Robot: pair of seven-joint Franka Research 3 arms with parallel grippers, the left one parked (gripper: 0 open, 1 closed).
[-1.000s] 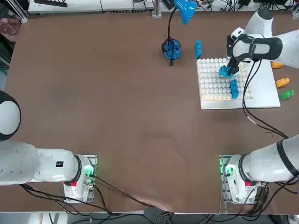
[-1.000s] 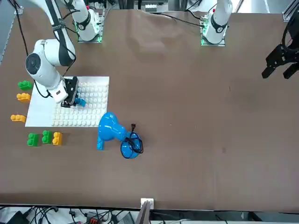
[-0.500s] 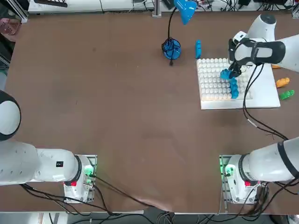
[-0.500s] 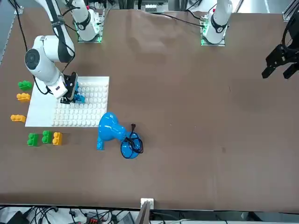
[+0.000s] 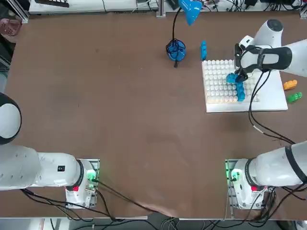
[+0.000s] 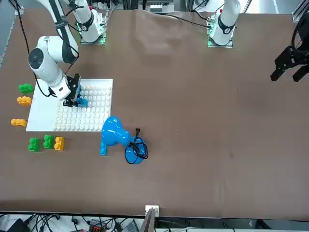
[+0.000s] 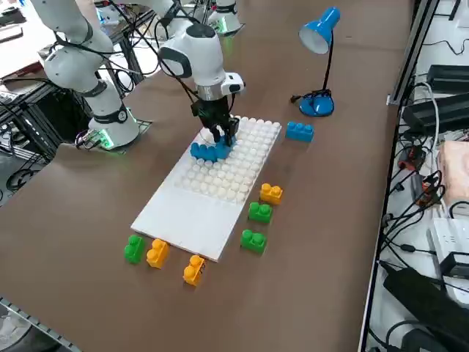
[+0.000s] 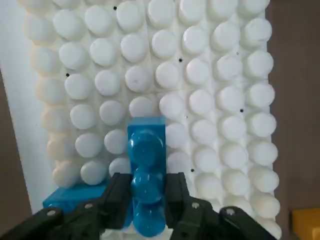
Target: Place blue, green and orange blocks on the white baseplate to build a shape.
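Top cam looks straight down, arm bases at near edge. Front cam sits across the table facing the robot, high, wide. Right-side cam is raised at the robot's right, angled diagonally. Wrist cam is close in. All four share the white baseplate (image 5: 271, 91) (image 6: 41, 116) (image 7: 187, 216) (image 8: 15, 100).

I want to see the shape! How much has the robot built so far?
Done: one blue block sits on the white baseplate. In hand: the right gripper is shut on a second blue block, just over the studs beside the first. Left: the green blocks, orange blocks and a spare blue block wait on the table.
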